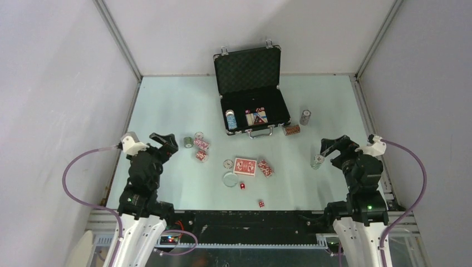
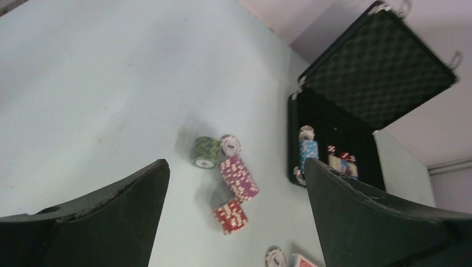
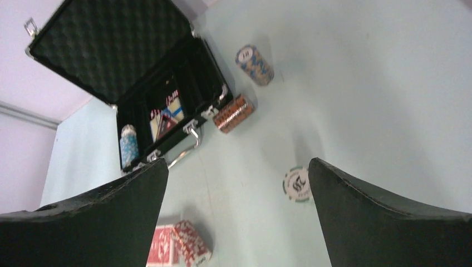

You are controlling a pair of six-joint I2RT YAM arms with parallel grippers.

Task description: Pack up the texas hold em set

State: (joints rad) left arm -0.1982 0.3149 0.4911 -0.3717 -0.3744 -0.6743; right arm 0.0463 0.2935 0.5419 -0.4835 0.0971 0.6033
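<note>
1. Case [image 1: 247,69] stands open at the far middle of the desk [image 1: 167,100], lid up and handle toward the arms. A blue stack [image 1: 231,118] and some cards [image 1: 256,117] are already inside
2. Left end effector [image 1: 165,142] hovers with its fingers wide apart, holding nothing. A green stack [image 1: 189,142] and two red stacks [image 1: 201,144] lie on their sides just to its right
3. That cluster is far nearer the left arm, which looks the likely one to take it. From there the case lies farther off and to the right
4. Right end effector [image 1: 329,146] is also spread wide and empty. A pale green stack stands just left of it. Beyond, a brown stack [image 1: 291,129] lies on its side by the case's near right corner, with an upright stack [image 1: 304,117] a little farther right
5. Between the arms sit a deck [image 1: 245,166], a disc [image 1: 229,178] and two dice [image 1: 242,186]
6. Both arms are folded back over their bases, wrists raised, fingers aimed far and inward
</note>
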